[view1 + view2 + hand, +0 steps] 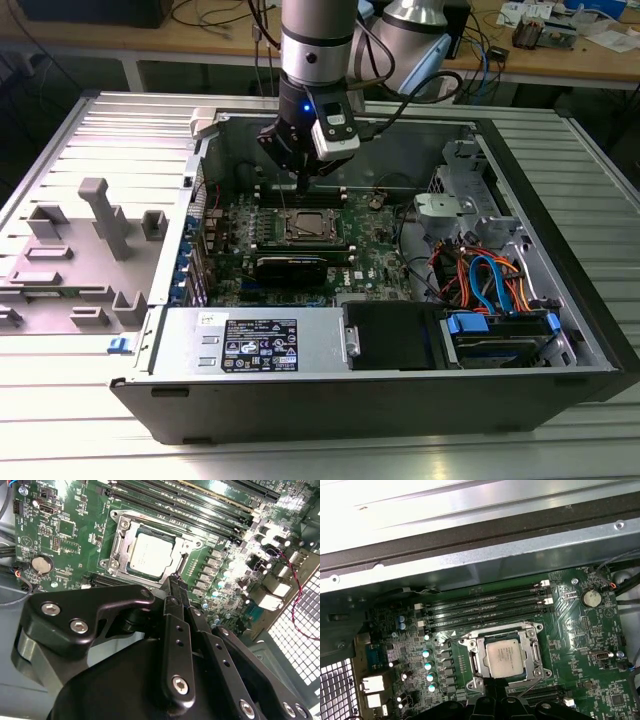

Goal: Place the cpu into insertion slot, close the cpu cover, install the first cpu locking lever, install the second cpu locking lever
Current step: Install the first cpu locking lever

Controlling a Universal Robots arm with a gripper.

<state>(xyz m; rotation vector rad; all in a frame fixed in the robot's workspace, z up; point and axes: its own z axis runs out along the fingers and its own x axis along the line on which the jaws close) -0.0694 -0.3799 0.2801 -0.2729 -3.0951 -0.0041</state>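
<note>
The ribbed metal bench (60,140) carries an open black computer case (400,405), and the grey robot arm (315,40) comes straight down over the case's far half. Its black jaws, pressed together, end at the far edge of the square silver-rimmed insertion slot (116,550). There the pale silver square cpu (150,555) sits with the thin silvery cpu cover (532,645) flat around it.

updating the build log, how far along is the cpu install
Done: the cpu lies in the insertion slot with the cpu cover down over it. In hand: the shut end effector sits at the slot's edge. Left: a lever wire looks unlatched.
</note>
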